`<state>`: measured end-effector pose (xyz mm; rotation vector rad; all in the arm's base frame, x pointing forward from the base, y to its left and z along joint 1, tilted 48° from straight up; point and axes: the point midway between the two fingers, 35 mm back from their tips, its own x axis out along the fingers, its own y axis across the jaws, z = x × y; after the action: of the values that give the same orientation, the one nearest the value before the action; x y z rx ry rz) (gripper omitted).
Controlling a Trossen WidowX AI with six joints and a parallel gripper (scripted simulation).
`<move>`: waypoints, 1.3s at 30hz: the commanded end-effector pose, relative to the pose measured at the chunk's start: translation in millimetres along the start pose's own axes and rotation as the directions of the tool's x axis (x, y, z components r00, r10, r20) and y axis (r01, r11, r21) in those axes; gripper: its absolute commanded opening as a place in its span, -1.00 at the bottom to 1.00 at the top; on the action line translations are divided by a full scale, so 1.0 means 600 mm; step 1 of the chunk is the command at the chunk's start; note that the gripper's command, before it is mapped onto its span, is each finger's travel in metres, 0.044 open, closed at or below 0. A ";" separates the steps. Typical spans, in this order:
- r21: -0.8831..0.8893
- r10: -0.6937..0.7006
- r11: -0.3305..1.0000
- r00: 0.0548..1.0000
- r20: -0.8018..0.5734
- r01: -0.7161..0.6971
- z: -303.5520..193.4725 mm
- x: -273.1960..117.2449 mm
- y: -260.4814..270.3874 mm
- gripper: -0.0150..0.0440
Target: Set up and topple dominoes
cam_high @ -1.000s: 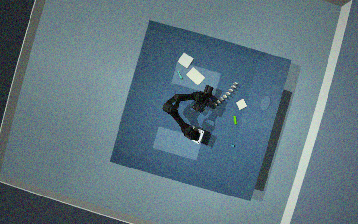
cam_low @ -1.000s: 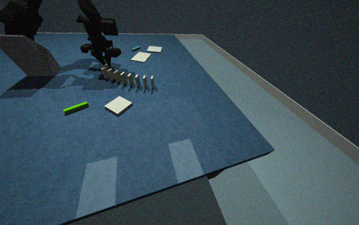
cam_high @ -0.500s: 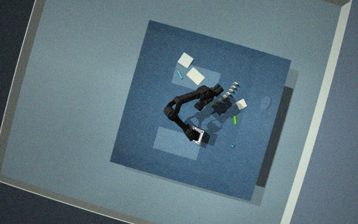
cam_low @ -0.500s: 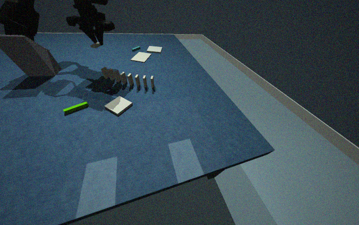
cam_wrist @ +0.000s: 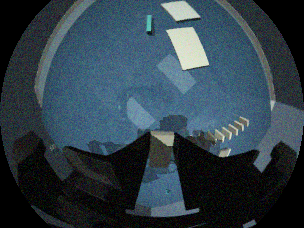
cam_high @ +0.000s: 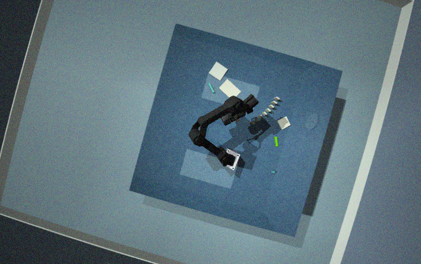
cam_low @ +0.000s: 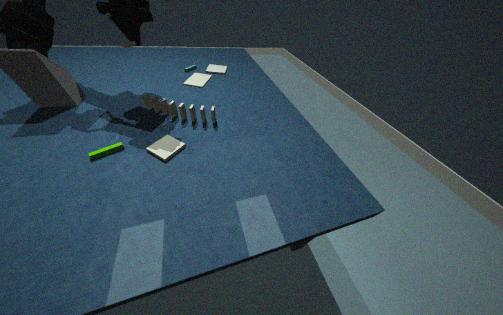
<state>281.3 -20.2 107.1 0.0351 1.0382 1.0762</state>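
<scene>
My gripper [cam_wrist: 162, 136] [cam_low: 133, 41] is shut on a pale domino [cam_wrist: 162, 140] [cam_low: 128, 43], which shows between the fingertips in the wrist view. It is held above the table, up and to the left of the row in the exterior view. A slanted row of several pale dominoes [cam_high: 271, 106] [cam_low: 182, 112] [cam_wrist: 227, 133] stands upright, evenly spaced. The row's end nearer the arm [cam_low: 147, 101] is in the arm's shadow, so its last pieces are hard to tell apart. The far end domino [cam_high: 276, 98] [cam_low: 213, 115] [cam_wrist: 244, 121] is lit and upright.
A white tile [cam_high: 284, 123] [cam_low: 166, 147] lies beside the row, near a green bar [cam_high: 276, 141] [cam_low: 106, 150]. Two more white tiles [cam_high: 218, 70] [cam_high: 229, 88] lie by a teal bar [cam_high: 211, 88] [cam_low: 190, 68] [cam_wrist: 149, 24]. A small teal block [cam_high: 273, 172] lies farther off.
</scene>
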 end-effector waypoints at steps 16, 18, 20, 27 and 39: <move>0.752 0.005 0.659 1.000 0.012 -0.013 0.104 -0.004 0.142 -0.13; 0.752 0.005 0.659 1.000 0.012 -0.013 0.104 -0.004 0.142 -0.13; 0.752 0.005 0.659 1.000 0.012 -0.013 0.104 -0.004 0.142 -0.13; 0.724 -0.053 0.686 0.998 -0.046 0.069 0.091 0.017 0.133 -0.13; 0.609 -0.294 0.724 0.944 -0.152 0.324 0.067 0.076 0.100 -0.13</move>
<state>269.9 60.1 135.1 0.4191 1.3810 0.4230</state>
